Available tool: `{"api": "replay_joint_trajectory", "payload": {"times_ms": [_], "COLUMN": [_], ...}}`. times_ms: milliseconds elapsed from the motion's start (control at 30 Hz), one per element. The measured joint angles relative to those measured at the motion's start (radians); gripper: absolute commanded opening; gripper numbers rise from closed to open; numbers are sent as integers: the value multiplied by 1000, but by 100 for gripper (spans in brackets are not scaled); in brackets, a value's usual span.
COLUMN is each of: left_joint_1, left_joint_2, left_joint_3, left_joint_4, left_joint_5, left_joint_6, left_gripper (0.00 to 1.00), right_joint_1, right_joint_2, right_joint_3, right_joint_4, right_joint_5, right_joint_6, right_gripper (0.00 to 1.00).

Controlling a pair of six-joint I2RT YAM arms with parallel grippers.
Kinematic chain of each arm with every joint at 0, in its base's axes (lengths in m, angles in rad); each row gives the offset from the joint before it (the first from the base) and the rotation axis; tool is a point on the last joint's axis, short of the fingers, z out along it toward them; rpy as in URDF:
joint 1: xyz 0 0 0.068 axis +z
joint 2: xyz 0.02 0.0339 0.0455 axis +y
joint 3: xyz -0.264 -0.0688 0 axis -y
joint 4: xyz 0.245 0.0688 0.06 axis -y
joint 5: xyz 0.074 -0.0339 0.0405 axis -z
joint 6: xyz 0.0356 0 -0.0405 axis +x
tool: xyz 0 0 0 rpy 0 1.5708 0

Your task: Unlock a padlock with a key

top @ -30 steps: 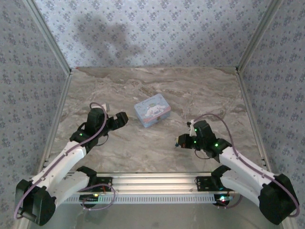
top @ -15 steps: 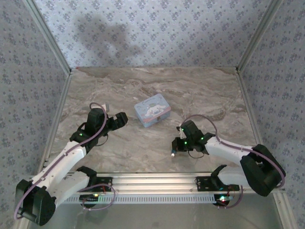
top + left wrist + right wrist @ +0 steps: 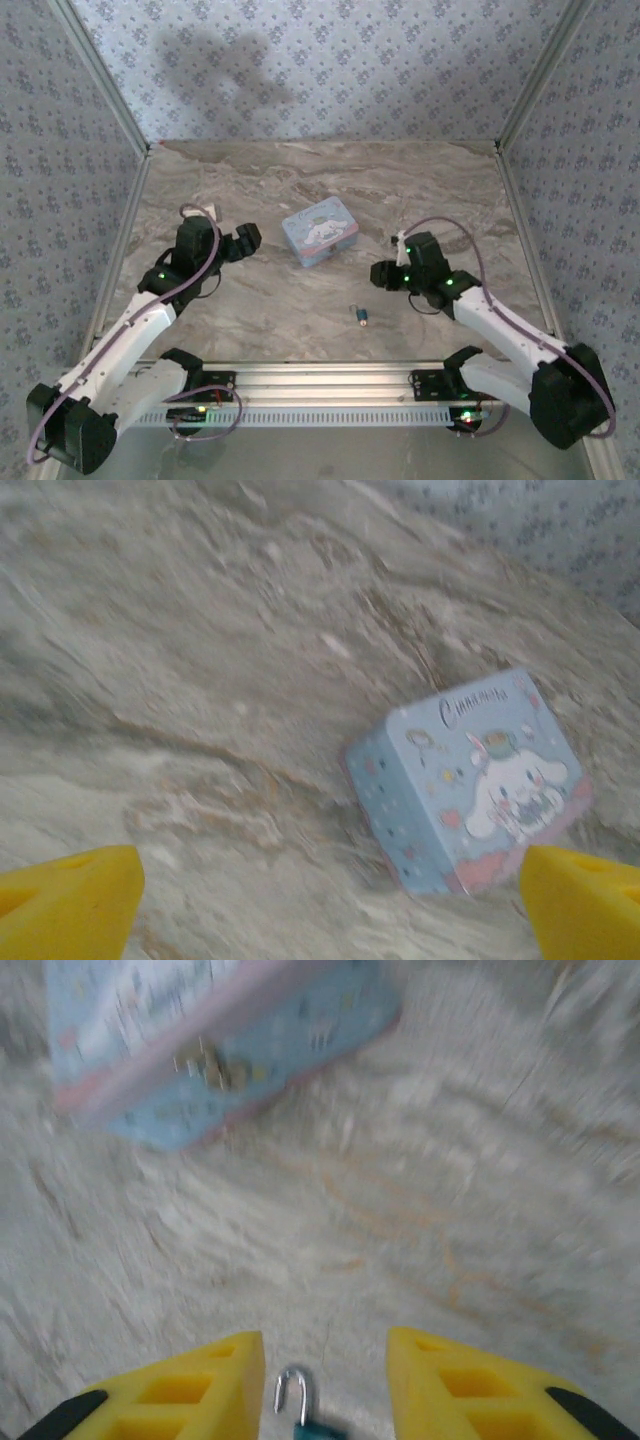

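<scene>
The padlock (image 3: pixel 359 316) is a tiny bluish lock lying on the marble table (image 3: pixel 300 330), front of centre. In the right wrist view its silver shackle (image 3: pixel 293 1396) hooks up from a teal body at the bottom edge, seen between the yellow fingers (image 3: pixel 190 1390). My right gripper (image 3: pixel 379 274) hovers open, up and to the right of the lock, holding nothing. My left gripper (image 3: pixel 249 239) is open wide beside the tin, its yellow fingertips (image 3: pixel 70 898) far apart. I cannot make out a key.
A pale blue cartoon tin box (image 3: pixel 319 233) stands closed at the table's middle, also seen as the tin (image 3: pixel 470 780) and the tin (image 3: pixel 220 1040). Patterned walls (image 3: pixel 320 70) and metal rails enclose the table.
My right arm dipped to the front middle of the table, then drew back up and right, leaving the padlock lying there. The left arm shifted slightly back and left.
</scene>
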Motion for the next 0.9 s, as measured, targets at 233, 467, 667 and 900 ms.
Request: {"api": "replay_joint_trajectory", "payload": {"times_ms": [233,467,667,900], "left_joint_1": [40,171,314,347], "left_joint_2": [-55,-73,-29,131], "left_joint_3": [-48,-244,-329,-413], "left_joint_4": [128,364,493,665], "left_joint_5": [-206,-333,-283,-196], "left_joint_6": [208,417,484,521], "left_gripper": [98,98,98,98], "right_joint_1": [-194,-409,-490,-500], "right_joint_2": [-137,-161,-119,93], "right_joint_3": [22,-60,-238,-341], "right_joint_4": [11,163,400,756], "right_joint_5": [122,246,320,315], "right_joint_6": [-88,-196,-303,-393], "right_gripper": [73,100,100,100]}}
